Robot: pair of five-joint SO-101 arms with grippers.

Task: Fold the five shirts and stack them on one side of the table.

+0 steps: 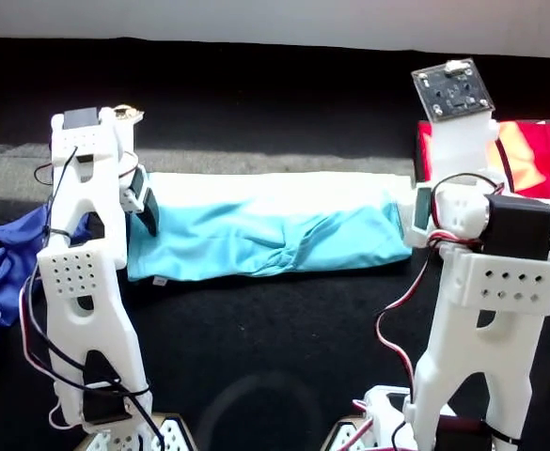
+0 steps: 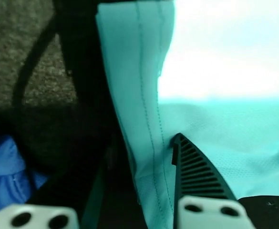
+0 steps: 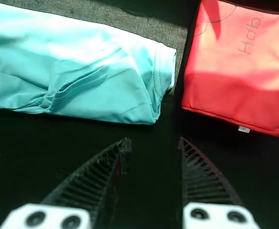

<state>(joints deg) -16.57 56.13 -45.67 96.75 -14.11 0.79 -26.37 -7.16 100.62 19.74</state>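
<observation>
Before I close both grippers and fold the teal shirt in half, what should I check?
1. Left gripper astride the teal shirt hem: ok, open, fabric between its fingers.
2. Right gripper at the other end: not ok, open over bare table, short of the fabric.
3. Teal shirt folded into a strip: ok, though bunched mid-length.
4. Red shirt clear of the teal end: ok, folded, gap between.
5. Blue shirt out of the way: ok, crumpled beside the left arm, unfolded.
</observation>
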